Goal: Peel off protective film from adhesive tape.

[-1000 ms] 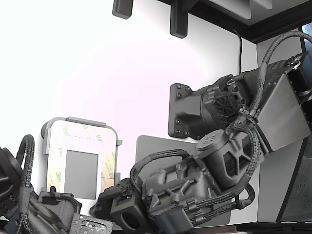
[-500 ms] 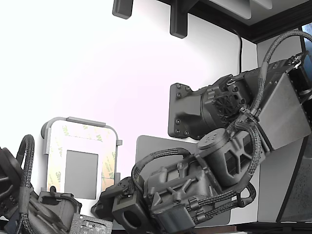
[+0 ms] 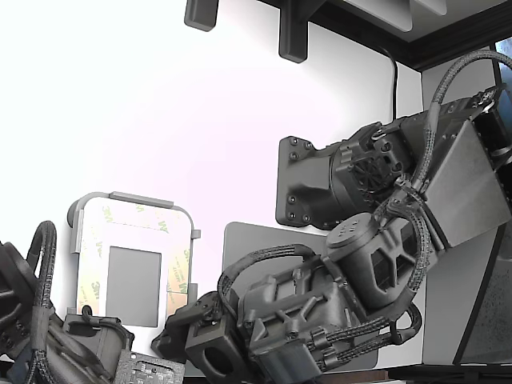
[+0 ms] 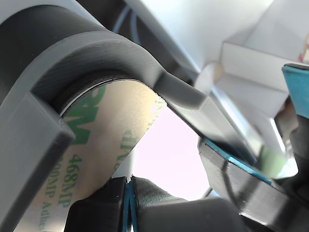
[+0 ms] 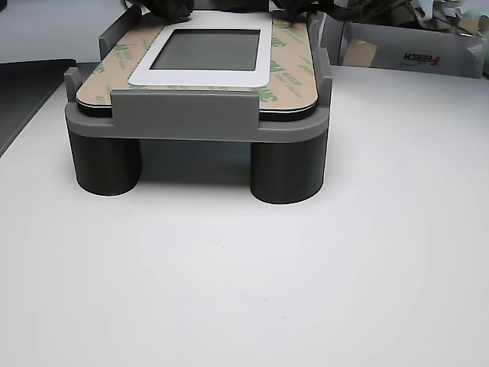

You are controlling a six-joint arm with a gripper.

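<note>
Meanwhile the arm sinks slightly lower, its jaws at the edge of the cream 3M-printed protective film point(image 4: 111, 130), so peeling is yet to start.

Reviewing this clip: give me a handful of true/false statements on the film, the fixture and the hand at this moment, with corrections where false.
1. The protective film bears green 3M print. True.
2. The plate sits in a grey fixture raised on round legs. True.
3. The film strips frame a bright red rectangle. False: the grey rectangle they frame is plain grey inside a white border.
4. The hand is far from the plate, over bare table. False: in the wrist view its fingertips sit right at the film's edge, by the fixture's rounded corner.
5. All the film has been stripped off the adhesive tape. False: printed liner shows along the border in all three views.
</note>
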